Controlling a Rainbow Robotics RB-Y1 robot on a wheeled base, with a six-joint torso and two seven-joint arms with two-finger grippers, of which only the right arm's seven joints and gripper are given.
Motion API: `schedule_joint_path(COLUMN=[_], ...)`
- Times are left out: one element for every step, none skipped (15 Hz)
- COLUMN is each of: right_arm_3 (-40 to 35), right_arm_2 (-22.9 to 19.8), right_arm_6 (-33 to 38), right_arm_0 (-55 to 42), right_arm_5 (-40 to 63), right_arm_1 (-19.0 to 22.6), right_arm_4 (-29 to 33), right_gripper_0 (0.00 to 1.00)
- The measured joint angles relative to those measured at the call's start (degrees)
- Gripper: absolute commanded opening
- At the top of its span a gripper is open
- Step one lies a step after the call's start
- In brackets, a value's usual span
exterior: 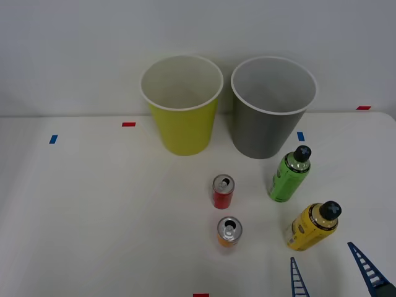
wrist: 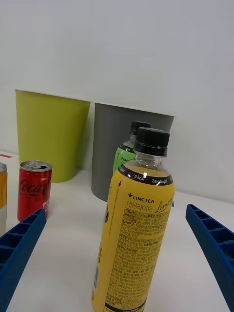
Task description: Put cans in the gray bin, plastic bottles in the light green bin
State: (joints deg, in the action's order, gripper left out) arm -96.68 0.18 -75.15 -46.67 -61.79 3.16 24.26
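Yellow-label bottle [wrist: 134, 234] stands upright just beyond the spread fingers of the right tool [exterior: 334, 278], untouched; an off-centre closure could topple it.

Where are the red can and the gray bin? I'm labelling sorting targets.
red can [exterior: 223, 197], front view, on its red side wall.
gray bin [exterior: 263, 133], front view, on its outer gray wall.
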Motion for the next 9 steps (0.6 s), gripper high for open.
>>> schedule_joint_path(right_arm_3=[0.0,0.0,0.0,0.0,0.0,0.0,0.0,0.0,0.0], right_arm_2=[0.0,0.0,0.0,0.0,0.0,0.0,0.0,0.0,0.0], right_arm_6=[0.0,0.0,0.0,0.0,0.0,0.0,0.0,0.0,0.0], right_arm_0=[0.0,0.0,0.0,0.0,0.0,0.0,0.0,0.0,0.0], right_arm_5=[0.0,0.0,0.0,0.0,0.0,0.0,0.0,0.0,0.0], right_arm_1=[0.0,0.0,0.0,0.0,0.0,0.0,0.0,0.0,0.0], right_arm_4=[0.0,0.0,0.0,0.0,0.0,0.0,0.0,0.0,0.0], right_gripper_0=[1.00,1.00,1.00,1.00,1.00,1.00,1.00,1.00,1.00])
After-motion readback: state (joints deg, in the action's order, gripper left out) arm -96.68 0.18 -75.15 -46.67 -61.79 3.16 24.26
